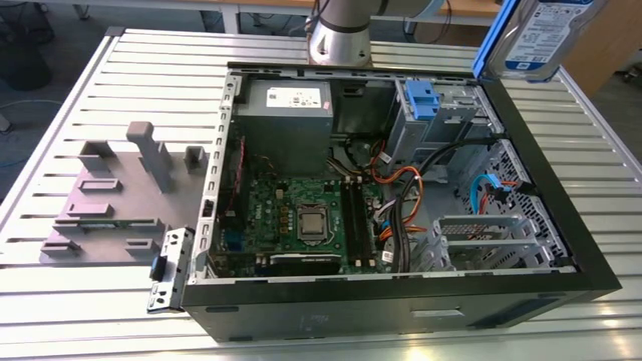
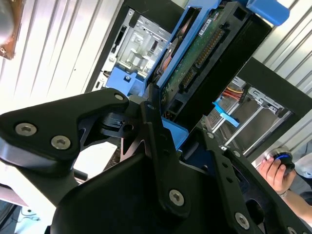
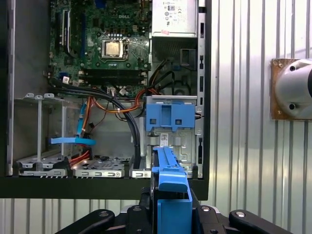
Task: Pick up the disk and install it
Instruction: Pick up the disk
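Observation:
The disk [image 1: 527, 37], a silver drive with a white-and-blue label in a blue carrier bracket, hangs upright in the air above the far corner of the open computer case [image 1: 561, 218], on the exterior view's right. In the first wrist view my gripper [image 3: 170, 207] is shut on the disk's blue bracket edge [image 3: 170, 180], which hangs edge-on in front of the grey drive cage [image 3: 187, 141] with its blue latch [image 3: 170, 116]. The second wrist view shows the disk's green circuit-board underside [image 2: 202, 56] rising from between my black fingers [image 2: 158, 131].
Inside the case are the motherboard [image 1: 301, 218], a grey power supply [image 1: 291, 105], bundled cables [image 1: 401, 188] and the cage's blue latch [image 1: 422, 96]. A grey fixture plate [image 1: 110, 203] lies on the slatted table at the exterior view's left. My arm's base [image 1: 339, 34] stands behind the case. A person's hand [image 2: 274, 174] holds a button.

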Action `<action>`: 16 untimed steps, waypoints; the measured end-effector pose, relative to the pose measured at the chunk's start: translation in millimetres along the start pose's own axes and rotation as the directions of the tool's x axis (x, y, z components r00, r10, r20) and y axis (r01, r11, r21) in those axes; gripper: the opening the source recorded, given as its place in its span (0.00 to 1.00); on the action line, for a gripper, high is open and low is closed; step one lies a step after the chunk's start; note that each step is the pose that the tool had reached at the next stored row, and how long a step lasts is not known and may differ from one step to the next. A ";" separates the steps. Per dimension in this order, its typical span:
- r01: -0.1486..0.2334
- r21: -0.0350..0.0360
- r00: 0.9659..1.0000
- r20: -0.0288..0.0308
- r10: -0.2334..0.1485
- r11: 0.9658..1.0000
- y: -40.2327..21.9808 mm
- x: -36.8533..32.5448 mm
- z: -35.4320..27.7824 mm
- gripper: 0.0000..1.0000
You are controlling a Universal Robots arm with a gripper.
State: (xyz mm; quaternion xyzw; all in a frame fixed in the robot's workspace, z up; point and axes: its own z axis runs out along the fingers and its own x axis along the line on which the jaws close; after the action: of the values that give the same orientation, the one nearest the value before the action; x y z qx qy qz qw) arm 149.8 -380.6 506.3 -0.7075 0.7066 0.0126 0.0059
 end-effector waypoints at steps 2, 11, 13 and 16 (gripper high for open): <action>0.000 0.000 1.000 0.000 0.000 1.000 0.0 2.1 -0.1 0.37; 0.000 0.000 1.000 0.000 0.000 1.000 0.0 10.3 -0.2 0.37; 0.000 0.000 1.000 0.000 0.000 1.000 0.0 12.0 -0.3 0.37; 0.000 0.000 1.000 0.000 0.000 1.000 0.0 14.6 -0.4 0.37</action>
State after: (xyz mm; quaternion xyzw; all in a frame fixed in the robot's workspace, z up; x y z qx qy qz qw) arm 149.8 -395.2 506.3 -0.7075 0.7066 0.0126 0.0059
